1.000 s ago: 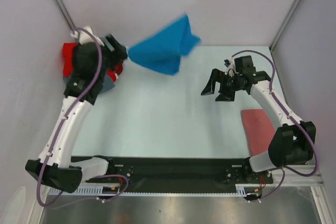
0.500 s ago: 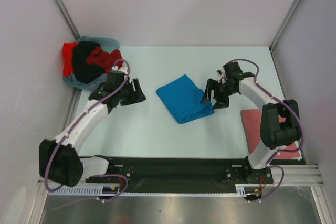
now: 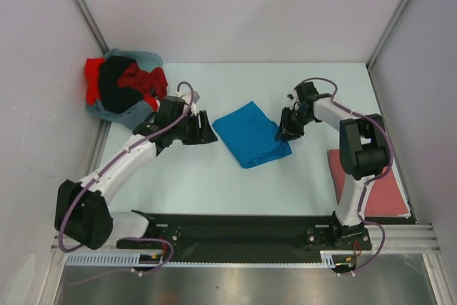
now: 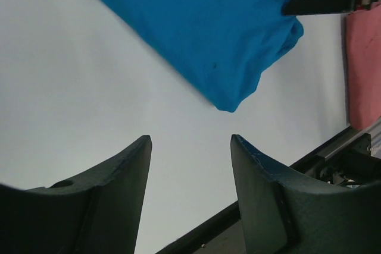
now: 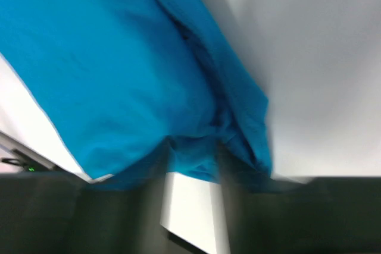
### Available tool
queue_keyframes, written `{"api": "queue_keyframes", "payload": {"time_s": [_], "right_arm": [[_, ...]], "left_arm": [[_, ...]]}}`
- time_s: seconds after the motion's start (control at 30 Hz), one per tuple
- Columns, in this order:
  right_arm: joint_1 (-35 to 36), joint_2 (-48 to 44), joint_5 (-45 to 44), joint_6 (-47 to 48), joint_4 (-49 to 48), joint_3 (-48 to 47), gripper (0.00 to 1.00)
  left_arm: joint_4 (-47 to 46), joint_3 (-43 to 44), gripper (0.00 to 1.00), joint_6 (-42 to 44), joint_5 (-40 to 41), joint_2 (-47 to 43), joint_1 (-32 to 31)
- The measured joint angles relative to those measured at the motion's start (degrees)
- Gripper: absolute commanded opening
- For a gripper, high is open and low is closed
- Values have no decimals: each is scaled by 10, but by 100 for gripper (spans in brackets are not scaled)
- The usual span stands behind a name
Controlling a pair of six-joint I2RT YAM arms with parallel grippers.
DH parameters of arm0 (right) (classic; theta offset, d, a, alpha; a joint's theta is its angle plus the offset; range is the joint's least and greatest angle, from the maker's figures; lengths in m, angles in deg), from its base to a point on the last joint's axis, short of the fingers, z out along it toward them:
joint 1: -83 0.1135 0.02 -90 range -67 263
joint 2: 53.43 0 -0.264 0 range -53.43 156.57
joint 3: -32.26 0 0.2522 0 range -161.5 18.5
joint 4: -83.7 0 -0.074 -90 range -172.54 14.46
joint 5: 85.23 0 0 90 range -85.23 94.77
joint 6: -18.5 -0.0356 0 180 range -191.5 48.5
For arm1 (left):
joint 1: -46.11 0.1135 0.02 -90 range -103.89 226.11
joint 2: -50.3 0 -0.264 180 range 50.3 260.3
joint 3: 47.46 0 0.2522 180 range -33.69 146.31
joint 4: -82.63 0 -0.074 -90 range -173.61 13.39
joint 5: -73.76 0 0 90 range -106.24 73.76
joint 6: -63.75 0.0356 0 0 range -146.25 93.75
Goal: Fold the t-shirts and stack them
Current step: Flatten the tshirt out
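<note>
The bright blue t-shirt (image 3: 250,133) lies roughly folded on the middle of the table, and it also fills the top of the left wrist view (image 4: 196,28). My left gripper (image 3: 207,133) hovers just left of it, open, with only bare table between its fingers (image 4: 190,141). At the shirt's right edge my right gripper (image 3: 285,132) has its fingers drawn in on a bunched fold of blue cloth (image 5: 193,147); that view is blurred. A folded pinkish-red t-shirt (image 3: 382,191) lies at the right. Red (image 3: 93,80) and black t-shirts are heaped in a grey-blue tub at the back left.
Pale walls close in the table on the left, back and right. A black rail (image 3: 235,230) with both arm bases runs along the near edge. The right arm's lower link stands over part of the pinkish-red shirt.
The blue shirt, in the air beside the left gripper a second ago, has come down on the table. The left gripper swung right and down towards it. The right gripper reached its edge and narrowed.
</note>
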Motion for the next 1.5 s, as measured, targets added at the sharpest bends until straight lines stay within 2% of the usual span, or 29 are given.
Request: {"api": "queue_keyframes", "payload": {"time_s": [0.07,0.1,0.2,0.3,0.37,0.43,0.5,0.53,0.57,0.63,0.67,0.73,0.8,0.83,0.87,0.93,1.0,1.13,1.2,1.37,1.5], "right_arm": [[0,3,-6,4,-3,0,6],[0,3,-12,4,-2,-1,0],[2,1,-43,-1,15,-23,0],[20,-27,-50,-3,26,-46,0],[54,-57,-12,-5,27,-72,1],[108,-75,66,-12,8,-97,11],[196,-75,158,-10,-23,-118,45],[241,-68,188,-1,-26,-128,55],[274,-60,209,9,-25,-136,75],[341,-47,244,20,-18,-138,90],[350,-50,253,22,-21,-120,96],[323,-78,247,18,-23,-65,100],[240,-119,216,7,-27,0,91],[187,-136,191,-2,-25,23,78],[146,-145,172,-6,-22,34,46],[54,-151,122,-20,-21,46,28],[16,-151,78,-30,-18,55,29],[23,-139,20,-30,-2,64,45],[29,-122,4,-26,-1,66,47],[17,-91,-27,-23,-1,89,51],[10,-87,-40,-18,-1,104,49]], "left_arm": [[2,0,60,0,1,-16,0],[3,0,59,0,3,-23,0],[20,5,54,-1,24,-37,0],[56,22,54,-4,89,-54,0],[82,34,57,-10,145,-74,2],[108,47,66,-18,207,-102,5],[141,64,71,-38,278,-137,14],[158,71,72,-50,315,-155,25],[170,75,72,-62,335,-170,38],[195,78,73,-80,367,-200,80],[206,77,73,-86,377,-210,97],[218,70,69,-92,378,-220,113],[203,45,60,-90,344,-221,113],[193,31,57,-86,313,-213,111],[183,22,56,-82,289,-203,108],[160,12,53,-69,237,-156,79],[136,24,52,-50,208,-85,16],[106,101,57,-10,165,87,-126],[98,155,59,3,158,166,-172],[108,263,63,23,160,318,-235],[129,291,66,26,180,371,-250]]}}
